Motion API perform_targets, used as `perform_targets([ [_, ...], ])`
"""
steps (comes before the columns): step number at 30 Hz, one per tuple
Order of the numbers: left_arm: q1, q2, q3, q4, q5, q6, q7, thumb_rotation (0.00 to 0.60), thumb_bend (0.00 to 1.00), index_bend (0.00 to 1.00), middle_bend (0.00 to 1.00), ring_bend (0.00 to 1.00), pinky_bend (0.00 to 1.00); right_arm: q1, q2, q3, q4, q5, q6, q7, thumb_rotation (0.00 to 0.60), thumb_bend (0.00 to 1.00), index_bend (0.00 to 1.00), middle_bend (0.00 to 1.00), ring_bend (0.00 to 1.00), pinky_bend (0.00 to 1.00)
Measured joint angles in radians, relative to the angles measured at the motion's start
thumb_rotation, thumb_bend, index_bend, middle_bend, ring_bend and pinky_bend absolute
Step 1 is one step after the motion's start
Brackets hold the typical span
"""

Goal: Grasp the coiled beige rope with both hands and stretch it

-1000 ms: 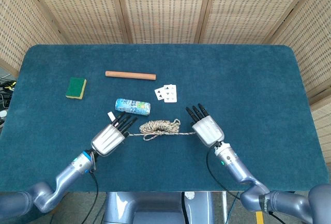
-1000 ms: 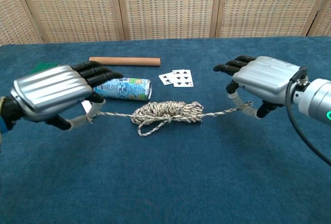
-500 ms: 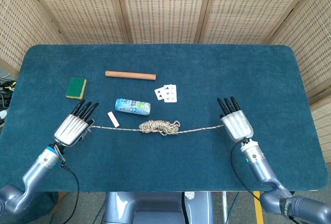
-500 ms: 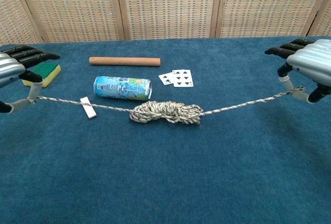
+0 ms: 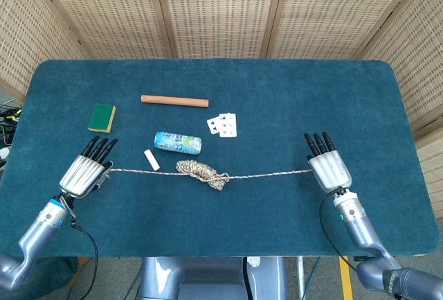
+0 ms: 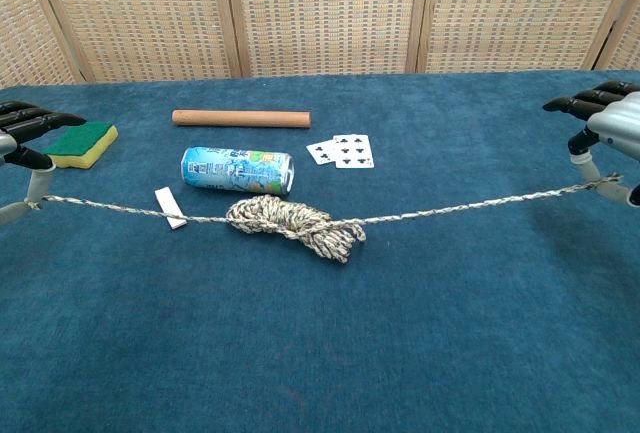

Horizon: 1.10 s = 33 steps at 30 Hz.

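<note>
The beige rope (image 5: 201, 172) (image 6: 293, 224) runs in a line across the near half of the blue table, with a tangled coil still bunched at its middle, just in front of the can. My left hand (image 5: 86, 168) (image 6: 22, 153) pinches the rope's left end at the far left, other fingers extended. My right hand (image 5: 327, 164) (image 6: 608, 135) pinches the right end at the far right. Both strands hang lifted off the cloth between the hands and the coil.
A light blue drink can (image 5: 178, 143) lies on its side behind the coil. A small white stick (image 5: 150, 160) lies under the left strand. Farther back are a wooden dowel (image 5: 174, 100), playing cards (image 5: 222, 125) and a green-yellow sponge (image 5: 102, 117). Woven screens surround the table.
Both hands have moved apart toward the table's sides, drawing the rope out. The coil has shrunk, shifted slightly left and turned.
</note>
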State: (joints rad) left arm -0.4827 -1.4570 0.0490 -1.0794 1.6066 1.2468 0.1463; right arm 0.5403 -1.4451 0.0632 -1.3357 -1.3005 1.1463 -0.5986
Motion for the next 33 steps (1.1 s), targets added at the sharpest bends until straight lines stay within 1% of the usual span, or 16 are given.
perform_targets([
  [1,0.001,-0.001,-0.001,0.0,0.001,0.0,0.0,0.6,0.46,0.65,0.0,0.0,0.0,-0.001,0.0,0.0,0.001,0.0,0.0,0.0,0.6,0.43,0.62,0.0,0.0,0.0],
  [2,0.001,-0.001,-0.001,-0.001,0.001,0.0,-0.001,0.6,0.44,0.62,0.0,0.0,0.0,-0.003,0.0,0.0,0.001,0.0,0.001,0.001,0.6,0.41,0.54,0.0,0.0,0.0],
  [3,0.001,0.0,0.0,-0.001,0.002,0.0,-0.004,0.6,0.38,0.49,0.0,0.0,0.0,-0.006,0.0,0.0,0.0,0.002,0.002,0.001,0.6,0.37,0.43,0.0,0.0,0.0],
  [4,0.002,0.001,0.001,-0.003,0.003,-0.001,-0.009,0.6,0.28,0.3,0.0,0.0,0.0,-0.008,0.001,0.001,-0.003,0.004,0.002,0.002,0.6,0.33,0.34,0.0,0.0,0.0],
  [5,0.002,0.004,0.002,-0.007,0.003,-0.002,-0.014,0.6,0.19,0.18,0.0,0.0,0.0,-0.01,0.002,0.002,-0.006,0.005,0.003,0.004,0.6,0.26,0.22,0.0,0.0,0.0],
  [6,0.003,0.008,0.002,-0.012,0.002,-0.004,-0.019,0.6,0.09,0.04,0.0,0.0,0.0,-0.013,0.004,0.004,-0.012,0.007,0.007,0.01,0.6,0.19,0.14,0.0,0.0,0.0],
  [7,0.005,0.014,0.001,-0.023,0.0,-0.003,-0.028,0.6,0.03,0.0,0.0,0.0,0.0,-0.016,0.006,0.005,-0.018,0.005,0.013,0.014,0.6,0.14,0.1,0.0,0.0,0.0],
  [9,0.011,0.027,-0.004,-0.05,-0.006,0.006,-0.048,0.6,0.0,0.0,0.0,0.0,0.0,-0.024,0.013,0.006,-0.027,-0.012,0.044,0.016,0.6,0.05,0.04,0.0,0.0,0.0],
  [11,0.021,0.051,-0.011,-0.098,-0.015,0.024,-0.076,0.6,0.0,0.0,0.0,0.0,0.0,-0.038,0.019,0.007,-0.041,-0.031,0.088,0.027,0.6,0.01,0.02,0.0,0.0,0.0],
  [15,0.056,0.109,-0.024,-0.226,-0.043,0.069,-0.112,0.6,0.0,0.0,0.0,0.0,0.0,-0.09,0.041,0.006,-0.084,-0.082,0.209,0.136,0.6,0.0,0.0,0.0,0.0,0.0],
  [18,0.107,0.161,-0.025,-0.355,-0.068,0.12,-0.126,0.6,0.0,0.0,0.0,0.0,0.0,-0.154,0.061,-0.005,-0.12,-0.123,0.302,0.238,0.6,0.0,0.0,0.0,0.0,0.0],
  [21,0.176,0.216,-0.014,-0.481,-0.083,0.188,-0.111,0.6,0.0,0.0,0.0,0.0,0.0,-0.233,0.078,-0.028,-0.154,-0.164,0.389,0.322,0.6,0.0,0.0,0.0,0.0,0.0],
  [22,0.207,0.235,-0.005,-0.522,-0.086,0.218,-0.093,0.6,0.0,0.0,0.0,0.0,0.0,-0.245,0.08,-0.033,-0.158,-0.172,0.402,0.331,0.6,0.0,0.0,0.0,0.0,0.0],
  [25,0.276,0.271,0.019,-0.598,-0.083,0.283,-0.041,0.6,0.0,0.0,0.0,0.0,0.0,-0.295,0.085,-0.058,-0.17,-0.214,0.464,0.345,0.6,0.0,0.0,0.0,0.0,0.0],
  [28,0.318,0.293,0.045,-0.643,-0.057,0.325,-0.032,0.6,0.0,0.0,0.0,0.0,0.0,-0.334,0.087,-0.081,-0.18,-0.262,0.512,0.345,0.6,0.0,0.0,0.0,0.0,0.0],
  [33,0.363,0.299,0.066,-0.652,0.002,0.369,-0.037,0.6,0.0,0.0,0.0,0.0,0.0,-0.379,0.087,-0.107,-0.208,-0.324,0.557,0.317,0.6,0.0,0.0,0.0,0.0,0.0],
])
